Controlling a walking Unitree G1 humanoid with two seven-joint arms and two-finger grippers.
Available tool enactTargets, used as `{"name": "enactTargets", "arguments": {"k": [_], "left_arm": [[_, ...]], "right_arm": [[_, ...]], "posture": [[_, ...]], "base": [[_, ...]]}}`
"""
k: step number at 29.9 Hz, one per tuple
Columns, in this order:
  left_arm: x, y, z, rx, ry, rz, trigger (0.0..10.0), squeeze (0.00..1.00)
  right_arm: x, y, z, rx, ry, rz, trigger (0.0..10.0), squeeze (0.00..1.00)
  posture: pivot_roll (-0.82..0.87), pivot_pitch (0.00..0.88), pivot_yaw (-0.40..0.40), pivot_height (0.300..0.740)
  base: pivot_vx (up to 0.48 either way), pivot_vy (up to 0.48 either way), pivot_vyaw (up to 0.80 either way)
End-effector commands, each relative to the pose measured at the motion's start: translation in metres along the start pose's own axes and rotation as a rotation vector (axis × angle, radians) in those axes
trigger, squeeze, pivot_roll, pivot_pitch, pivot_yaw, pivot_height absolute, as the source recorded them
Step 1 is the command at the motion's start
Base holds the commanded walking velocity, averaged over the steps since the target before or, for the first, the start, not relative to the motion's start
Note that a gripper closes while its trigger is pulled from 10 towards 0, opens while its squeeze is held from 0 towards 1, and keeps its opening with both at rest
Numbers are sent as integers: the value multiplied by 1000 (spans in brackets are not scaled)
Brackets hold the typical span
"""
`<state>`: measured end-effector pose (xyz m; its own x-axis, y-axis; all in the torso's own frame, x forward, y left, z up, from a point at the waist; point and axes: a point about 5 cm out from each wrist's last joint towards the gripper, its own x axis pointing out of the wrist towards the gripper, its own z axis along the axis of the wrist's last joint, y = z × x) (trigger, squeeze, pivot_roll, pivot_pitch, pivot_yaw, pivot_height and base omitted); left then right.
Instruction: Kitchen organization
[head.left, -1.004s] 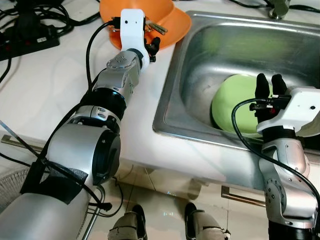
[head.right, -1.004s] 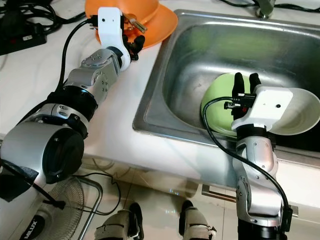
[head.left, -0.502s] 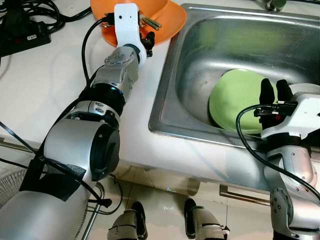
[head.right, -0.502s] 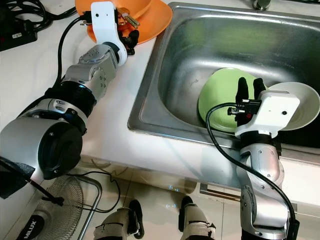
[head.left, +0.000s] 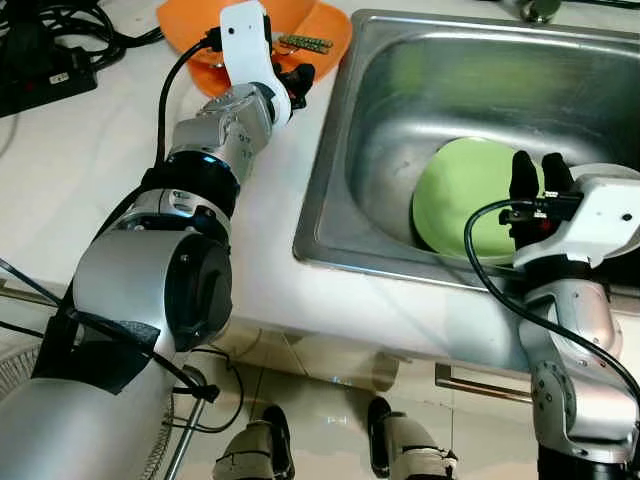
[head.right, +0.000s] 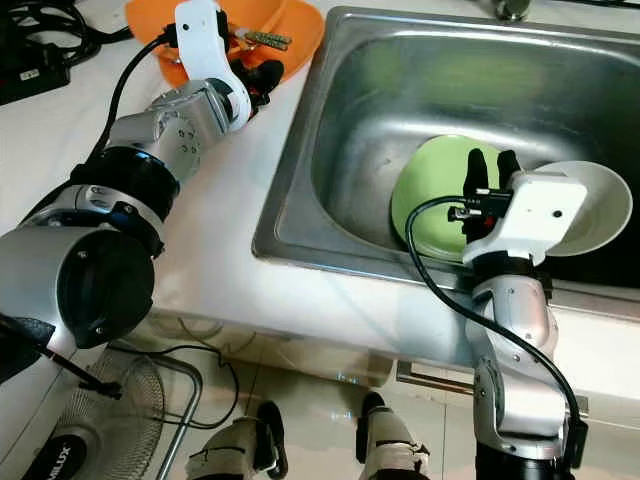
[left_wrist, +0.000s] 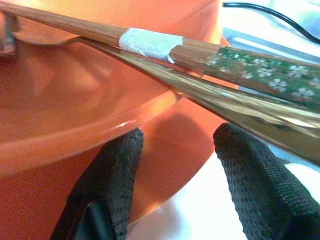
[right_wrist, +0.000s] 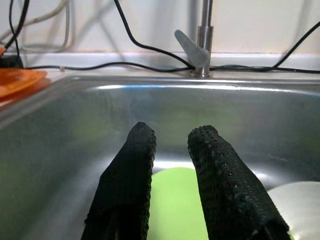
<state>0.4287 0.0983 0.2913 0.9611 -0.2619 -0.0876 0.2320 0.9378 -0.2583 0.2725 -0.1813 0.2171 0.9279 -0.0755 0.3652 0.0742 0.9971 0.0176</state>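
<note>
A black power strip with tangled black cables (head.left: 45, 55) lies at the far left of the white countertop (head.left: 90, 170). Next along, a shallow orange plastic plate (head.left: 330, 30) sits on the counter just beside the sink's left rim, with an orange plastic bowl (left_wrist: 75, 90) standing on it. A pair of brown wooden chopsticks with green flowered ends (head.left: 305, 42) and a long brass-coloured metal utensil (left_wrist: 225, 102) rest across the bowl's rim. The left gripper (left_wrist: 175, 165) reaches to the near edge of this stack, its two black fingers parted with the bowl's rim and the plate's edge in the gap between them; they grip nothing.

To the right is the stainless steel sink basin (head.left: 400, 130), its chrome tap (right_wrist: 200, 42) rising at the back edge. Inside, a round light green plate (head.left: 465, 190) leans against the front wall, and a white bowl (head.right: 590, 200) lies just beside it on the right, touching it. The right gripper (head.left: 535, 180) hovers above the green plate's near edge, its fingers (right_wrist: 135, 170) only slightly apart and empty.
</note>
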Motion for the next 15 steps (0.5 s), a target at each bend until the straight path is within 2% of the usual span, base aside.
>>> {"name": "enactTargets", "arguments": {"k": [1,10,15], "left_arm": [[0,4,-23,-23,122,-3,10000,0],[-3,7,-24,-45,183,-27,10000,0],[-8,20,-42,-100,260,18,10000,0]], "right_arm": [[-1,3,-11,19,49,13,10000,0],[6,2,-13,27,27,-4,10000,0],[12,5,-17,35,22,4,10000,0]], "posture": [[-150,273,90,740],[-116,238,116,740],[-95,220,113,740]], "base": [[0,0,0],[0,0,0],[0,0,0]]}}
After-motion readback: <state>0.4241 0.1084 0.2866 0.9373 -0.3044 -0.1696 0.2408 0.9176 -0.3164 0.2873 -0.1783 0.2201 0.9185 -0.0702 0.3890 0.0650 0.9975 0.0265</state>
